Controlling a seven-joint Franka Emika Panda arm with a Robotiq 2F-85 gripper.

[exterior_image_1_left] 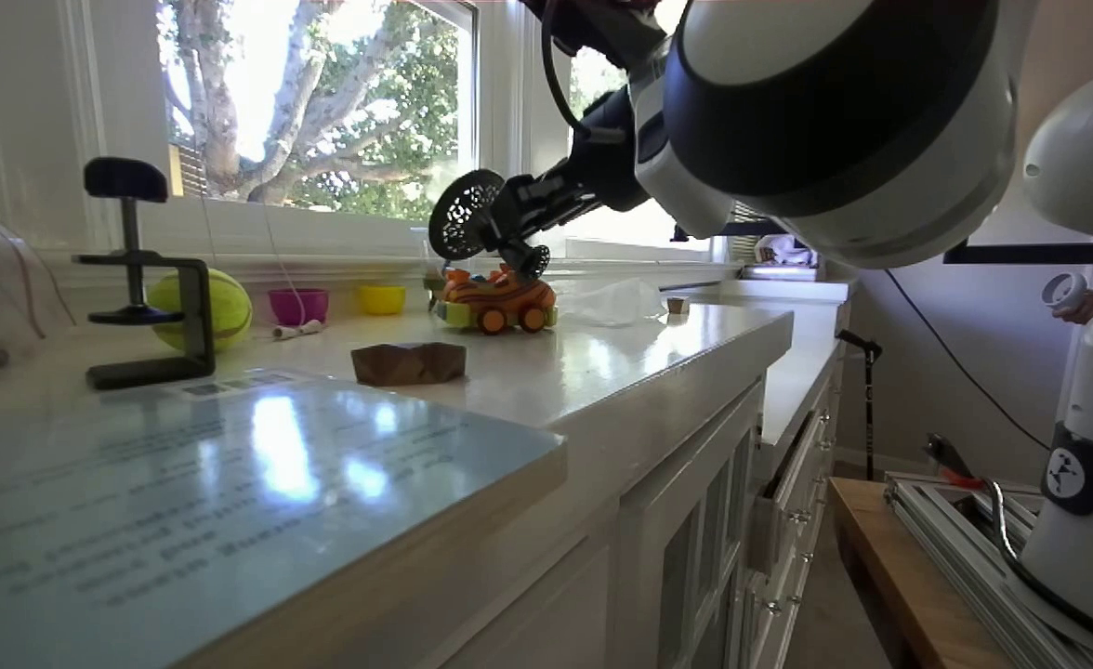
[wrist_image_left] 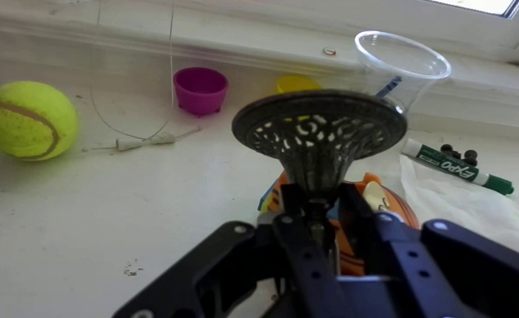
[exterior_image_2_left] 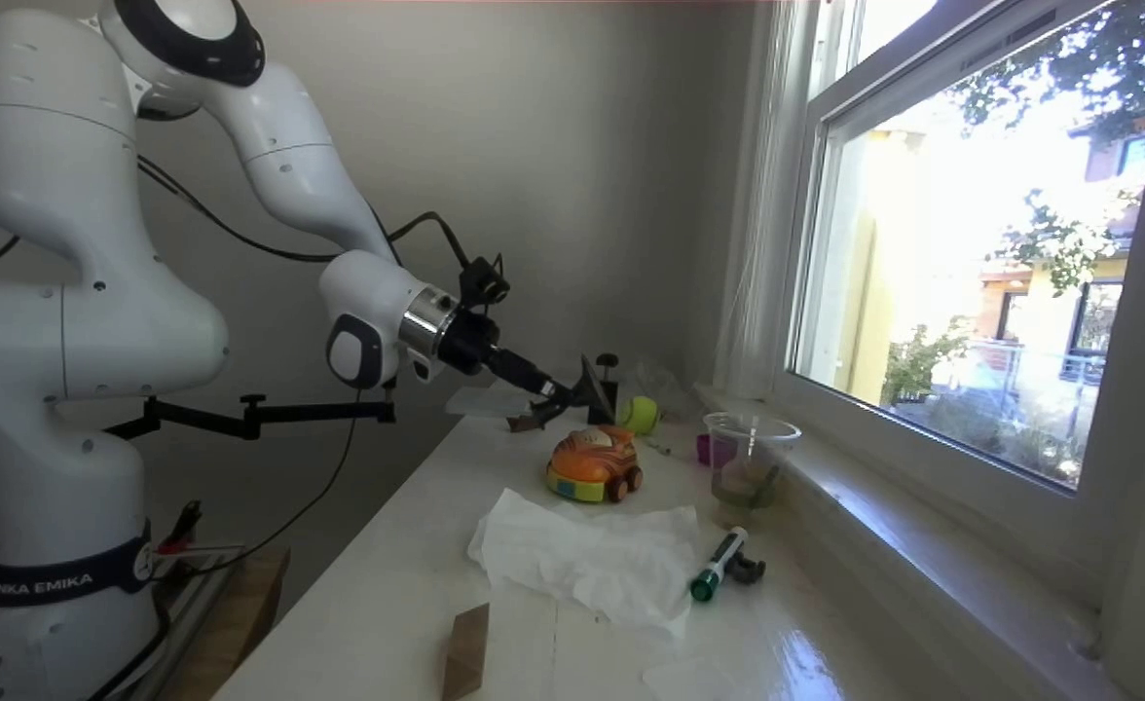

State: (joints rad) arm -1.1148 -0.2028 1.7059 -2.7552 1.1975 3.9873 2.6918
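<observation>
Above the white counter [wrist_image_left: 153, 212], the gripper [wrist_image_left: 319, 201] pinches a dark metal stand [wrist_image_left: 317, 168] by its narrow stem, fingers [wrist_image_left: 353, 203] pressed in from both sides. The stand hangs tilted, its broad pierced disc [exterior_image_1_left: 461, 214] higher than the small disc [exterior_image_1_left: 537, 262] at the opposite end. Near it, an orange striped toy car [exterior_image_2_left: 592, 456] sits on the counter; whether the two touch cannot be told. Along the foot of the window sill [wrist_image_left: 242, 42] stand a magenta cup [wrist_image_left: 201, 95], a yellow cup [wrist_image_left: 297, 83] and a clear plastic cup [exterior_image_2_left: 750, 467], and a tennis ball [wrist_image_left: 30, 121] rests to the magenta cup's left in the wrist view. A green-capped marker [wrist_image_left: 458, 167] lies at the edge of a crumpled white tissue [exterior_image_2_left: 587, 555].
</observation>
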